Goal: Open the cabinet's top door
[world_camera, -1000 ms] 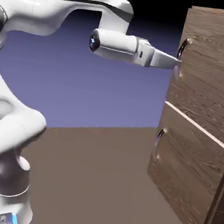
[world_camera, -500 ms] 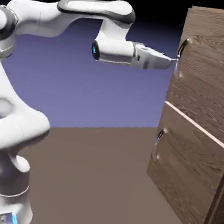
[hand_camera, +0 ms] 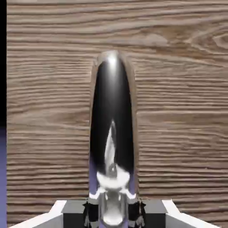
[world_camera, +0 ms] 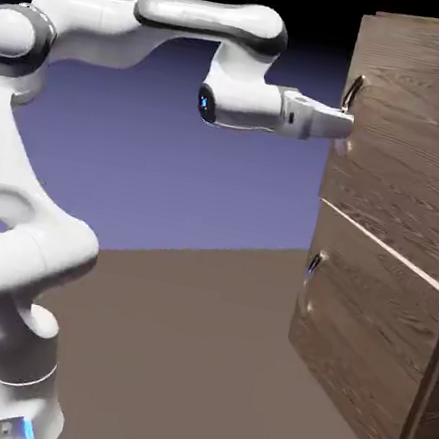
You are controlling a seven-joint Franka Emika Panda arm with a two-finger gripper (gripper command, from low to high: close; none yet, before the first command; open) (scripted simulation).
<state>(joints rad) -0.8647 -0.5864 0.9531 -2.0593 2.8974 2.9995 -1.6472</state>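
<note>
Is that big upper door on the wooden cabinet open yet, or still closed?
Closed, or barely cracked. The top door looks flush with the cabinet front, no gap showing. The claw is shut on its handle.

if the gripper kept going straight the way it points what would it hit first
The gripper is shut on the handle, so just behind that it would meet the top door, probably almost at once.
</note>
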